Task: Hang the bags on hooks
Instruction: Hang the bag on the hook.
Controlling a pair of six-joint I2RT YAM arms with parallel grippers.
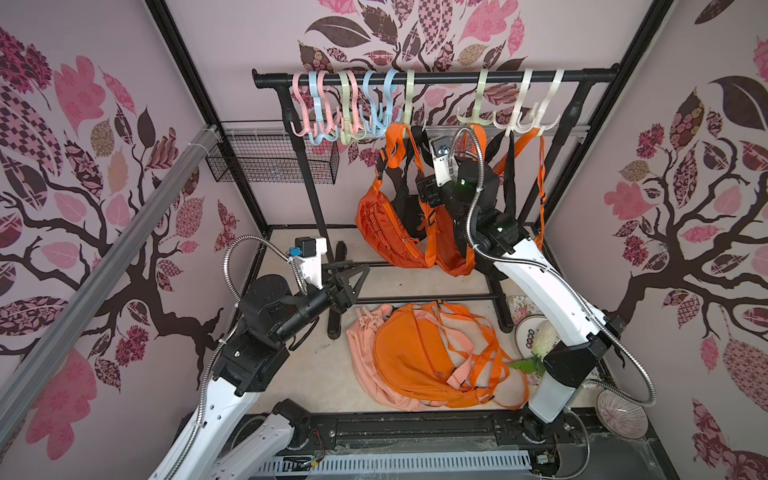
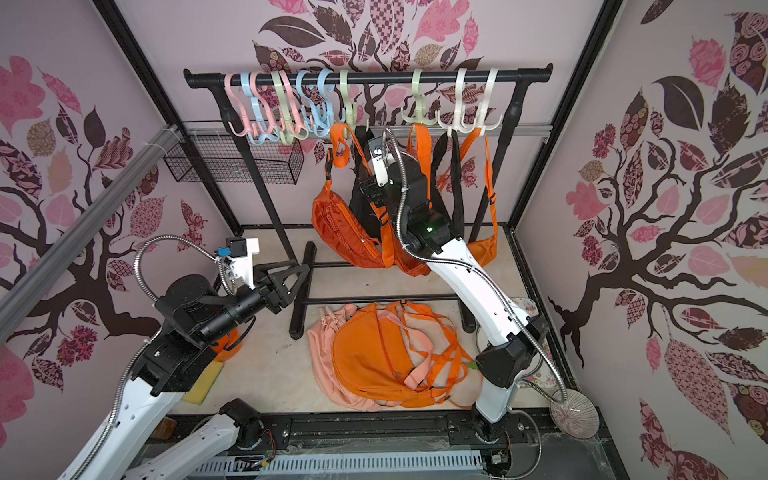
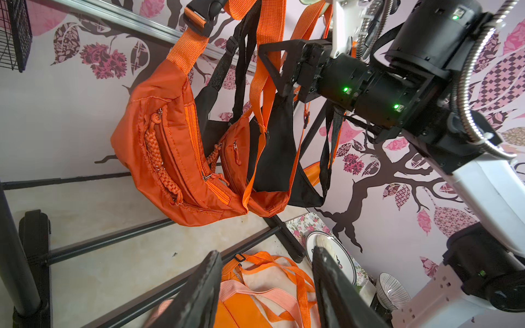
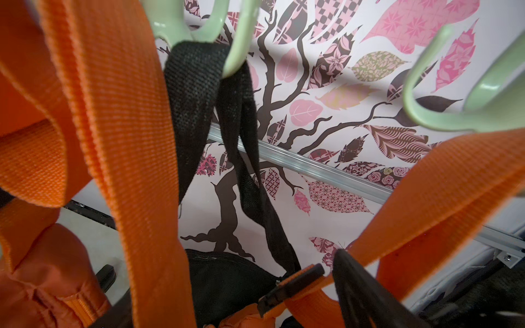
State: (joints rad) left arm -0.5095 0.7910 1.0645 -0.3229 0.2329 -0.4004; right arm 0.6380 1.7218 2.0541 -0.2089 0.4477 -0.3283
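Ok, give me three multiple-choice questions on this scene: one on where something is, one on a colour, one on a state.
1. Where is the orange backpack? A on a shelf; B on the floor; C hanging up.
2. What colour is the hook holding the black strap? A pale green; B blue; C pink.
3. The left gripper is: A shut on a strap; B shut on a buckle; C open, empty.
Answers: B, it lies flat on the floor; A, green prongs carry the strap; C, its fingers stand apart, gripping nothing.
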